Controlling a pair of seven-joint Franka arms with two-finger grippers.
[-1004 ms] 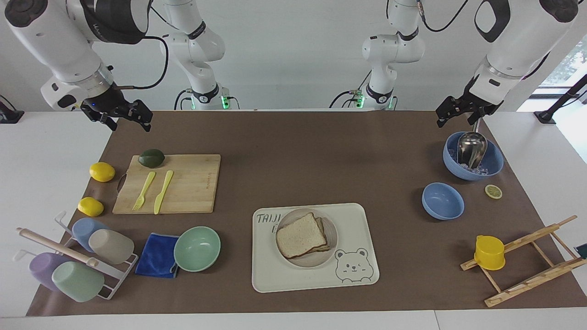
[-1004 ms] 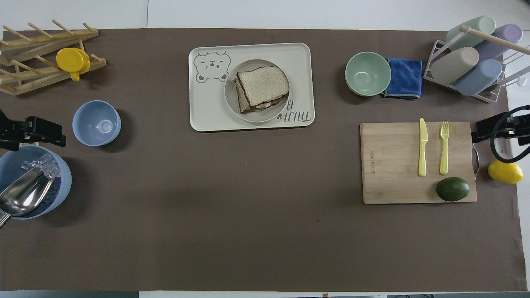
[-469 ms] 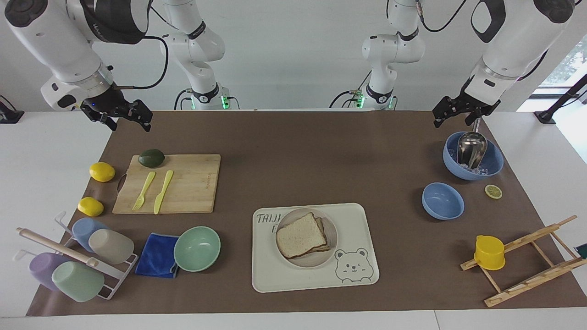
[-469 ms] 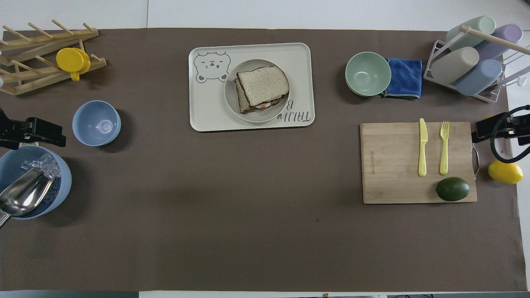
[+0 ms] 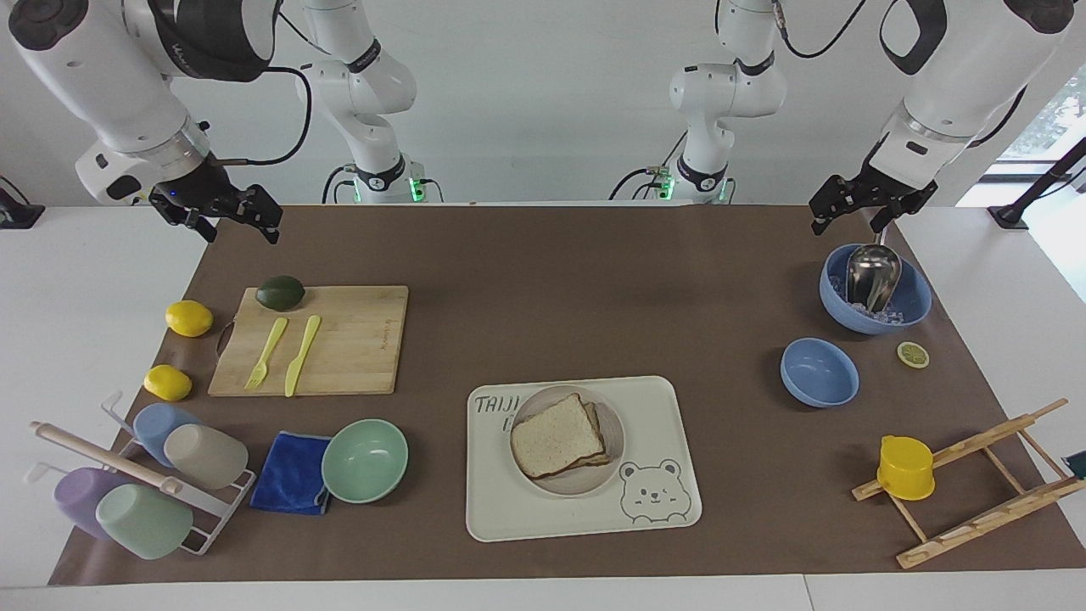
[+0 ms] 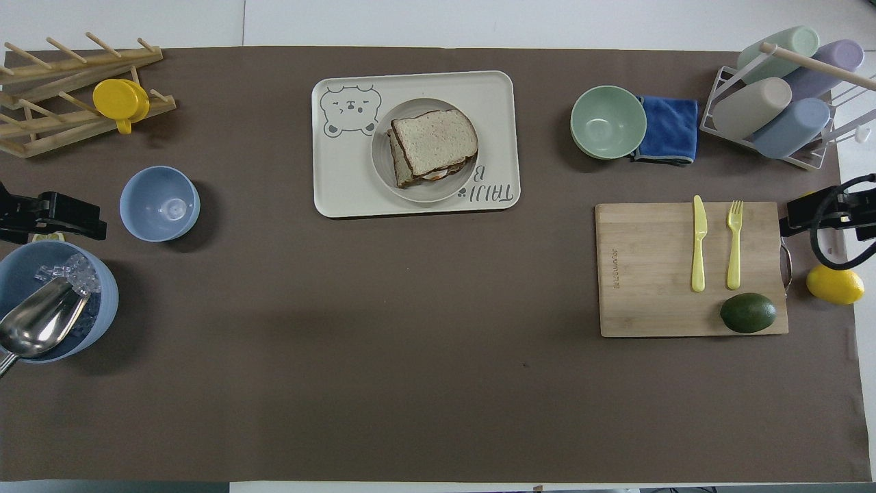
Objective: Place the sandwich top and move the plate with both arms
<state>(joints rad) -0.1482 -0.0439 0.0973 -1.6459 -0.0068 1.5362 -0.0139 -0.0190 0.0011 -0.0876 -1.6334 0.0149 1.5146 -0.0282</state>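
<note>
Resting on the plate (image 5: 612, 441) (image 6: 380, 163), the sandwich top (image 5: 556, 434) (image 6: 434, 133) covers a lower slice whose edge peeks out beside it. The plate sits on the bear tray (image 5: 670, 424) (image 6: 493, 96), at the edge of the bench (image 5: 543, 297) farthest from the robots, about midway between the two ends.

Both arms are up and well apart from the sandwich. The left tool (image 5: 853, 206) (image 6: 51, 216) hangs with its jaws wide and empty over the bench edge beside the blue bowl (image 5: 912, 307) (image 6: 102, 301) that holds ice and a metal scoop (image 5: 872, 273) (image 6: 37, 322). The right tool (image 5: 229, 216) (image 6: 821, 212) hangs wide and empty over the bench corner close to the cutting board (image 5: 356, 339) (image 6: 643, 274), which carries an avocado (image 5: 281, 292) (image 6: 748, 313), a fork (image 5: 265, 354) (image 6: 734, 243) and a knife (image 5: 301, 355) (image 6: 698, 243).
</note>
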